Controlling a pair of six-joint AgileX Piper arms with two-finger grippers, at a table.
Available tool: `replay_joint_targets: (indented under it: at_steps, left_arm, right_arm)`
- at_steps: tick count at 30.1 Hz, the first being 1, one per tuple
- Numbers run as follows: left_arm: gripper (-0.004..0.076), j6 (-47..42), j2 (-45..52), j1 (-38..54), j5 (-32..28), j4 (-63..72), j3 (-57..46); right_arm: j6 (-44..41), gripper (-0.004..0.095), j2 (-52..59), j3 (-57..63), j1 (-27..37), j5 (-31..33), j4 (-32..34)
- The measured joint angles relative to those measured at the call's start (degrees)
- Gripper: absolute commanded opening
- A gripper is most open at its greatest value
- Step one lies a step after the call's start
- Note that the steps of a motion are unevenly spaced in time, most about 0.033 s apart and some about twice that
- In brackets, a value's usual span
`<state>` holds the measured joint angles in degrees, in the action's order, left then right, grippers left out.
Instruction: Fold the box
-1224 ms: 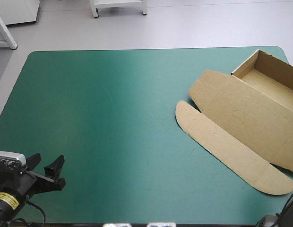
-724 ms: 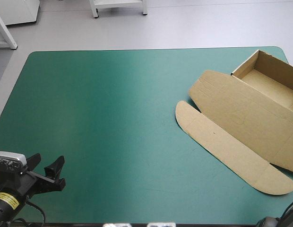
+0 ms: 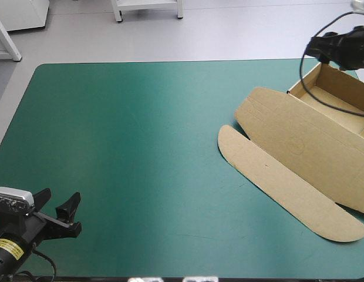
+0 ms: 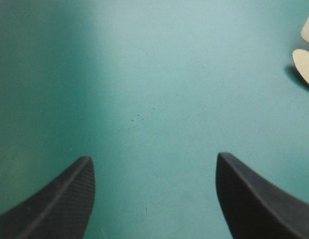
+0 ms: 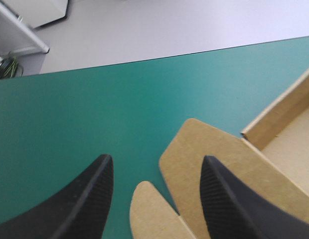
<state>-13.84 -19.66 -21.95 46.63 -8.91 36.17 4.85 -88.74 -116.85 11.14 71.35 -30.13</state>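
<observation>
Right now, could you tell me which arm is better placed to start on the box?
The right, I think. The right gripper hangs open at the far corner of the box, while the left gripper sits open at the near left corner of the table, well away from it.

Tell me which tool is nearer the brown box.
Right. The right tool hovers open over the far end of the box, by the far right corner of the table; the left tool sits open at the near left corner, well apart from it.
</observation>
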Motion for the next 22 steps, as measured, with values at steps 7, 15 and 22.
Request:
replay_joint_targets:
  at_steps: [7,15,22]
  left_arm:
    - [0.0494,0.08,0.0,0.0,-0.62,0.05,0.0]
    - [0.0494,0.12,0.0,0.0,-2.79,0.05,-2.29]
    - [0.0494,0.12,-0.02,0.0,-5.86,1.04,-5.26]
  right_arm:
    - [1.34,0.0455,8.16,8.74,-18.66,0.06,4.69]
    - [4.19,0.0418,20.31,38.79,-33.18,-9.86,9.2]
    - [8.21,0.0418,33.55,66.19,-40.25,-31.83,9.18]
